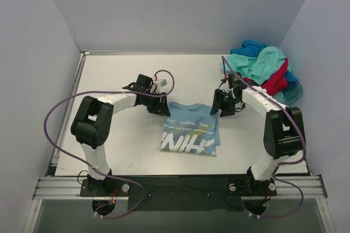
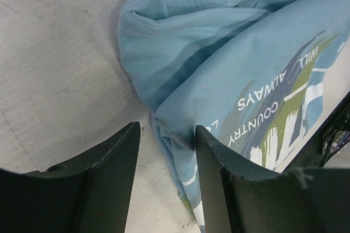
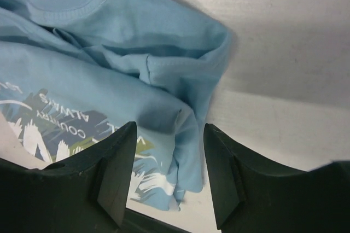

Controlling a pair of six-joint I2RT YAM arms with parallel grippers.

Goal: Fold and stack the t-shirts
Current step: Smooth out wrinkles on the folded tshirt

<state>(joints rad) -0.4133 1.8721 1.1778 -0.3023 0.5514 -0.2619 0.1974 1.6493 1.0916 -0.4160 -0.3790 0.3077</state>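
From above, I see one light blue t-shirt (image 1: 190,129) lying folded into a compact rectangle in the middle of the table (image 1: 109,74). Its white lettering and palm print face up. I judge this first shirt folded, or very nearly so. The outline is tidy, though the wrist views show the far corners bunched, with a sleeve and hem tucked loosely under the top layer.

The left tool (image 2: 167,134) sits at the shirt's far left corner with its jaws spread. The edge of the cloth lies beneath and between them but is not pinched. The right tool (image 3: 170,134) mirrors it at the far right corner, jaws likewise spread over the folded edge and, as far as I can tell, holding nothing.

At the back right corner of the table, well apart from the folded shirt, a heap waits. A mint-green shirt (image 1: 262,60) lies on top, a red shirt (image 1: 279,80) beneath it and a deeper blue shirt (image 1: 251,46) behind. All are crumpled and spill over a translucent teal tub (image 1: 294,93). None of these is folded, and the only start of a stack is the single blue shirt.

So I put the task at an early stage. One of at least four shirts is done; the others are to be fetched, flattened, folded and laid on top.
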